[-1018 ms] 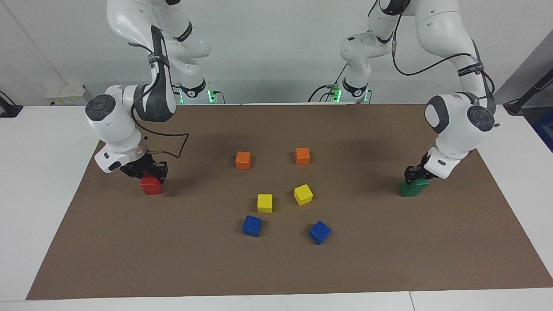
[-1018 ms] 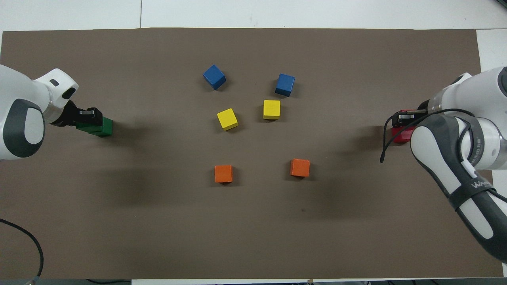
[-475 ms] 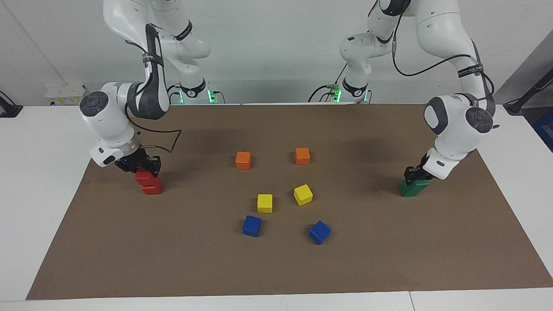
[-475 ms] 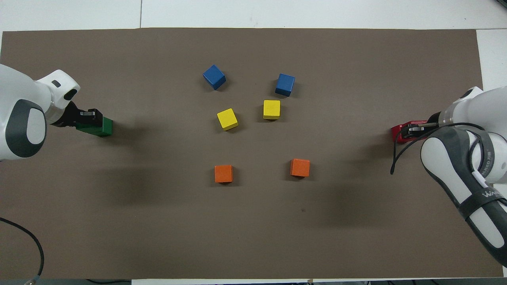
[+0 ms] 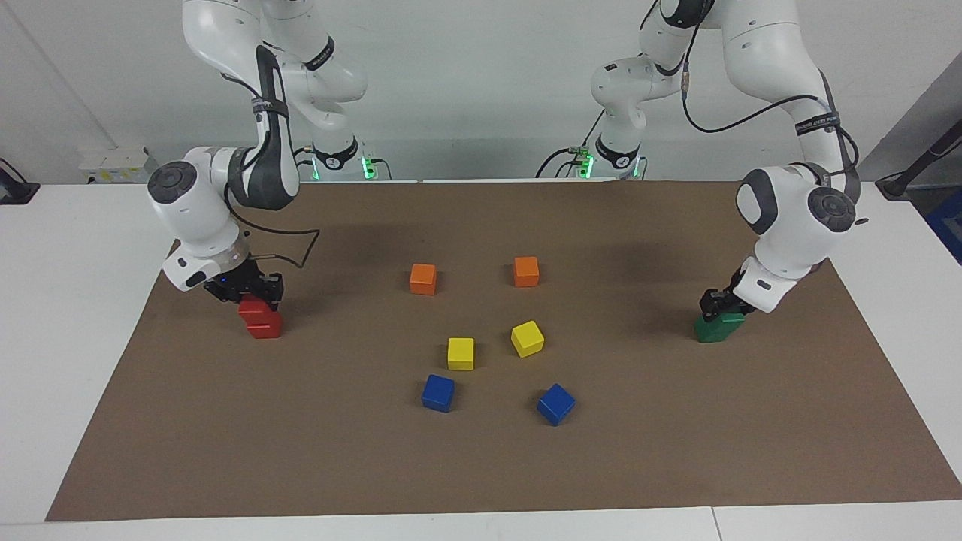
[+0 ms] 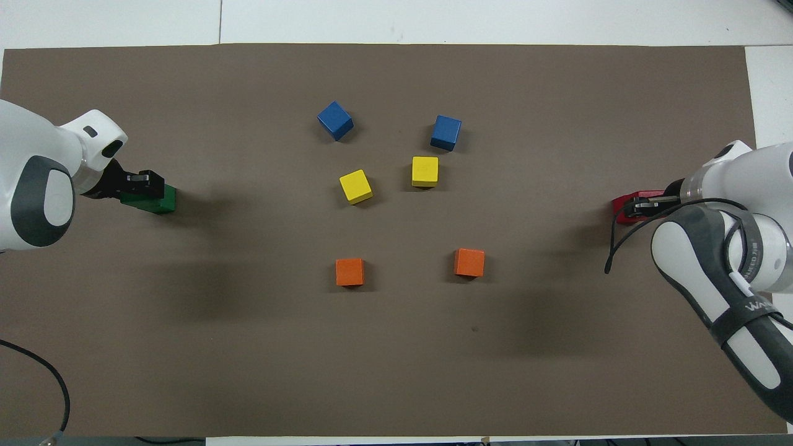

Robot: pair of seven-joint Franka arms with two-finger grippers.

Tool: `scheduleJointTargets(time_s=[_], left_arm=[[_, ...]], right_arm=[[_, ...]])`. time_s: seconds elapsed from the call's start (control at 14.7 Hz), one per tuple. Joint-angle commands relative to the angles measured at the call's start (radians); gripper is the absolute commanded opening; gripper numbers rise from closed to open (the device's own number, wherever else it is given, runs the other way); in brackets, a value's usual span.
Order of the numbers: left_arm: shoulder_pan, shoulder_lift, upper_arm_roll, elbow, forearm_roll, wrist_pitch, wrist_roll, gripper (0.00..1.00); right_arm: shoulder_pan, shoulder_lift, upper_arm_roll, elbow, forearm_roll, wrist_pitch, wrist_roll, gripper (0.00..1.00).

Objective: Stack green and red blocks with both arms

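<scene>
Two red blocks lie near the right arm's end of the mat. The lower red block (image 5: 265, 326) rests on the mat. The upper red block (image 5: 248, 307) sits on it, shifted toward the table's end, and only a red edge (image 6: 621, 204) shows in the overhead view. My right gripper (image 5: 255, 295) (image 6: 638, 207) is shut on the upper red block. Near the left arm's end, an upper green block (image 5: 730, 321) sits tilted on a lower green block (image 5: 708, 331) (image 6: 162, 201). My left gripper (image 5: 720, 306) (image 6: 139, 188) is letting go of the upper green block.
In the middle of the brown mat (image 5: 481, 466) lie two orange cubes (image 5: 423, 279) (image 5: 526, 271) nearer the robots. Two yellow cubes (image 5: 461, 353) (image 5: 527, 338) and two blue cubes (image 5: 438, 393) (image 5: 556, 403) lie farther out.
My right gripper came down and shifted toward the robots' side of the table, so the upper red block now shows offset on the lower one. The left gripper and green blocks barely moved.
</scene>
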Motion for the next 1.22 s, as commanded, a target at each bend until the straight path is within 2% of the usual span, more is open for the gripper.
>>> scheduleJointTargets(time_s=[0.0, 0.27, 0.41, 0.68, 1.15], left_arm=[[0.005, -0.011, 0.004, -0.026, 0.012, 0.03, 0.016, 1.0], [-0.001, -0.016, 0.005, -0.005, 0.012, 0.008, 0.02, 1.0], [-0.002, -0.031, 0.005, 0.02, 0.012, -0.05, 0.02, 1.0], [-0.008, -0.097, 0.001, 0.123, 0.012, -0.26, 0.022, 1.0], [-0.011, -0.267, -0.016, 0.124, 0.009, -0.45, 0.019, 1.0]], right_arm=[[-0.027, -0.019, 0.011, -0.026, -0.01, 0.021, -0.024, 0.0], [-0.028, -0.019, 0.011, -0.025, -0.01, 0.023, -0.025, 0.0], [-0.028, -0.017, 0.011, -0.023, -0.01, 0.023, -0.025, 0.0], [-0.028, -0.014, 0.011, -0.023, -0.01, 0.055, -0.027, 0.0], [-0.025, -0.008, 0.012, -0.025, -0.01, 0.057, -0.022, 0.0]])
